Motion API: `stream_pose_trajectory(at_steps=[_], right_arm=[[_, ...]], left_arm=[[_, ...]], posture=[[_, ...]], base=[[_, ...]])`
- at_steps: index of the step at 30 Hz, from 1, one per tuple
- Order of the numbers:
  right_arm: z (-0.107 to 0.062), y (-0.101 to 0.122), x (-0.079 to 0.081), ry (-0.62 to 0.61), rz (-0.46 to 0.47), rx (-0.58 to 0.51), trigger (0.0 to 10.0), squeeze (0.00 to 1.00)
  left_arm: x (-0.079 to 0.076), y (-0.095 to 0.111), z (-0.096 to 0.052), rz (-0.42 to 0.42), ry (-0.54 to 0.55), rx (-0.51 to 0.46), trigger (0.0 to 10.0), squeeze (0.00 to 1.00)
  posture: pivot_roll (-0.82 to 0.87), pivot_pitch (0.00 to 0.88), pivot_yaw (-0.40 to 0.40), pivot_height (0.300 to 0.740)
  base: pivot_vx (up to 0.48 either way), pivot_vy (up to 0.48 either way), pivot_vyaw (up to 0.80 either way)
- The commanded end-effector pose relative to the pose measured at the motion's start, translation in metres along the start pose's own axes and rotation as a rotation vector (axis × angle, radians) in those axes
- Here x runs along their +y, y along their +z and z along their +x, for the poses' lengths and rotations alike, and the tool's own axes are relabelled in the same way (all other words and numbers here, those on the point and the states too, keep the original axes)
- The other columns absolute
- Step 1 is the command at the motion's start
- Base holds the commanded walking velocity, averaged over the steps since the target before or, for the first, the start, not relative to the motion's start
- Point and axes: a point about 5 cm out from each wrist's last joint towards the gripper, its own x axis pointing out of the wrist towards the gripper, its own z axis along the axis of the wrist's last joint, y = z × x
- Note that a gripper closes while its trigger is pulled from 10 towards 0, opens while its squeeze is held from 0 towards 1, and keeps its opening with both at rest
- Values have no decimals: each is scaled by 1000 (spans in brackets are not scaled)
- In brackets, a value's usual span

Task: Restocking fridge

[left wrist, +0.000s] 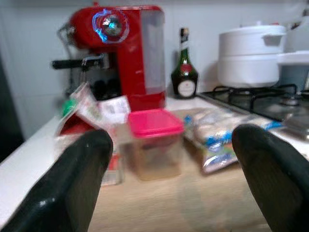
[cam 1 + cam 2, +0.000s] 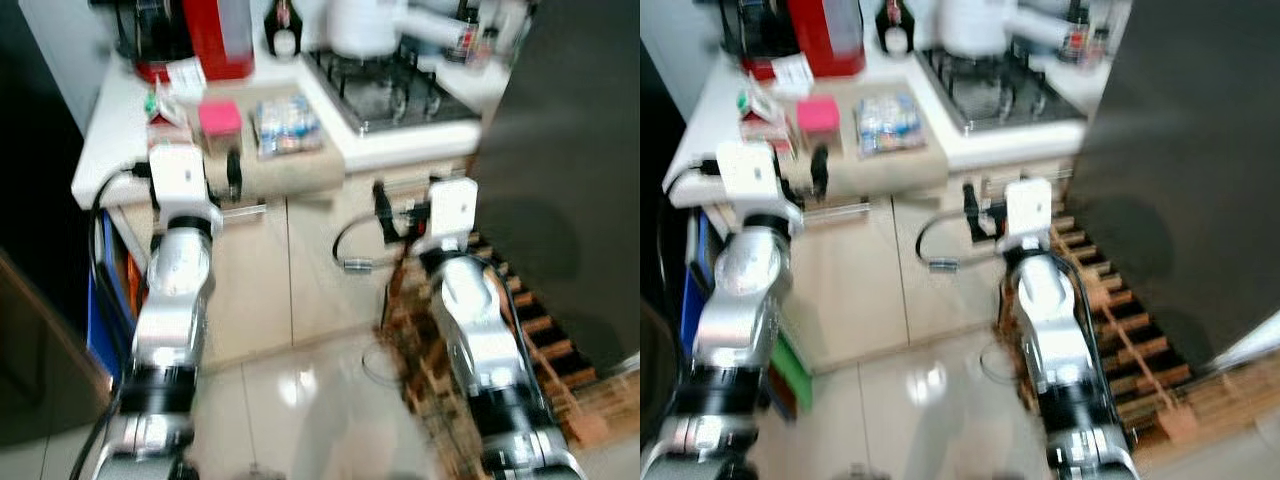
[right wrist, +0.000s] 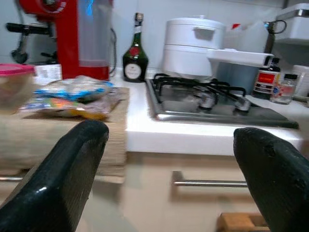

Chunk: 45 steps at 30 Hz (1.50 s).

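Status: restocking is at its opening stage. Nothing is in either gripper and no item has left the surface point(image 2: 110, 120).

Items awaiting transfer lie on a beige mat point(image 2: 300, 165) at the front edge of the surface, left of the hob point(image 2: 395, 90). They are a pink-lidded container point(image 1: 155, 142), a clear pack of wrapped items point(image 1: 227, 133) just beside it toward the hob, and a red-and-white carton point(image 1: 84, 128) on its other side, toward the left end of the surface. Behind them, along the back edge, stand a red coffee machine point(image 1: 128, 53), a dark bottle point(image 1: 183, 65) and a white pot point(image 3: 193, 46) on the hob.

Left gripper point(image 1: 171, 181): released, fingers spread wide, held just short of the front edge and level with the pink-lidded container, which sits between the fingers in the wrist view. No contact.

Right gripper point(image 3: 174, 174): released, fingers spread wide, held just short of the front edge near the hob, empty.

A large dark panel point(image 2: 570, 150) at the right may be the fridge; this cannot be confirmed. Head views are blurred.

Remaining, by judgement: close on the first item, lift it, carry it to the fridge, place it, and repeat for the others. The whole task is outstanding.
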Motion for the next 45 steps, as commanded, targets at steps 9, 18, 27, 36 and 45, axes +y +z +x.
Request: stream_pose_trajectory(at_steps=[9, 18, 27, 36, 45], right_arm=[[2, 5, -5, -24, -10, -20, 10000, 0], [1, 15, -7, -28, -19, -58, 10000, 0], [-3, 18, -5, -40, -4, -68, 10000, 0], [-3, 18, -5, -36, 0, -57, 10000, 0], [-3, 15, -3, -30, 5, -41, 10000, 0]], left_arm=[[-7, 12, 3, -1, -23, -47, 10000, 0], [-9, 58, 9, -7, -42, -215, 10000, 0], [-3, 105, 19, 74, -9, -312, 10000, 0], [6, 60, 33, 2, 16, 45, 10000, 0], [17, 66, 28, 18, 101, 62, 10000, 0]], posture=[[-81, 0, 11, 716], [-85, 0, 13, 716], [-83, 18, 21, 716], [-85, 16, 22, 716], [-79, 20, 19, 716]], base=[[480, 0, 153], [480, 0, 0], [0, 0, 0], [0, 0, 0], [0, 0, 0]])
